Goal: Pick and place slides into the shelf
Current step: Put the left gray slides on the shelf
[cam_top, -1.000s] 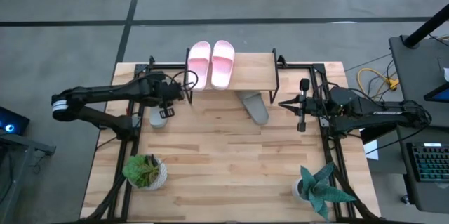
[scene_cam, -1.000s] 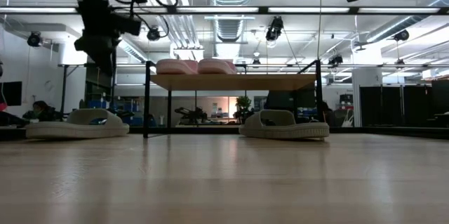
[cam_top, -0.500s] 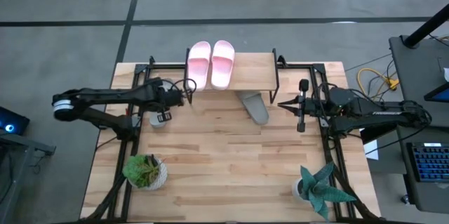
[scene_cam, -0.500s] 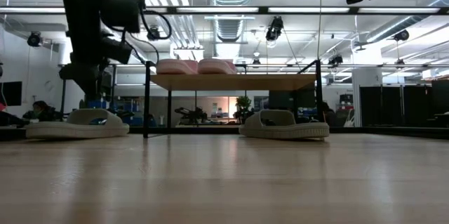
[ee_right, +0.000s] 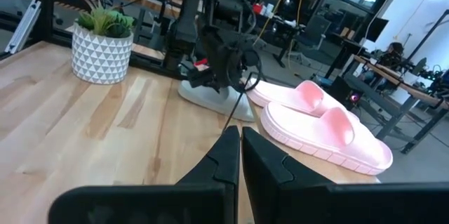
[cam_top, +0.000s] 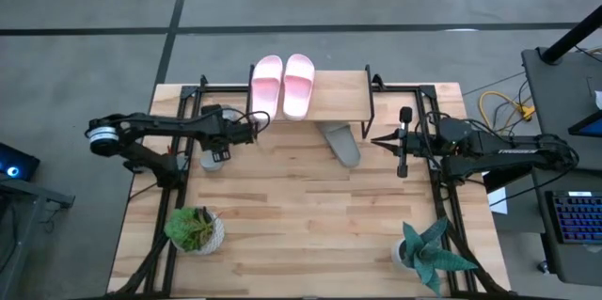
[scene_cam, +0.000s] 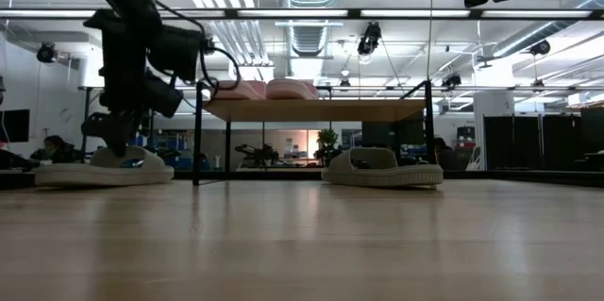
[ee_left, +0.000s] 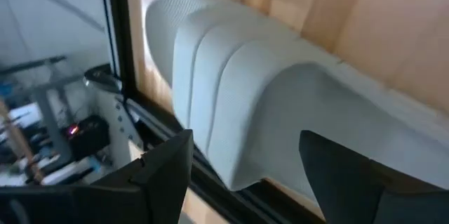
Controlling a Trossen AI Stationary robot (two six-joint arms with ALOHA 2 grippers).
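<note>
Two light pink slides [cam_top: 282, 86] lie side by side on the left part of the shelf [cam_top: 343, 99] at the table's far edge; they also show in the low view, pink slides [scene_cam: 264, 89] on the shelf [scene_cam: 321, 109]. One grey slide [cam_top: 342, 143] lies sole-down on the table, half under the shelf. The other grey slide [ee_left: 266, 104] lies sole-down near the table's left rail. My left gripper [ee_left: 245, 182] is open just above it, one finger on each side of its strap [ee_left: 231, 112]; I see no touch. My right gripper [cam_top: 403, 145] is shut and waits by the right rail.
Two potted plants stand near the table's near edge, one on the left [cam_top: 195, 229] and one on the right [cam_top: 431, 253]. Black frame rails [cam_top: 442, 197] run along both sides. Open tabletop [cam_top: 301, 215] lies between the plants and the shelf.
My left gripper has come down from shelf-top height toward the grey slide at the left rail, and its arm has bent closer over the table. The slides and my right arm have kept still.
</note>
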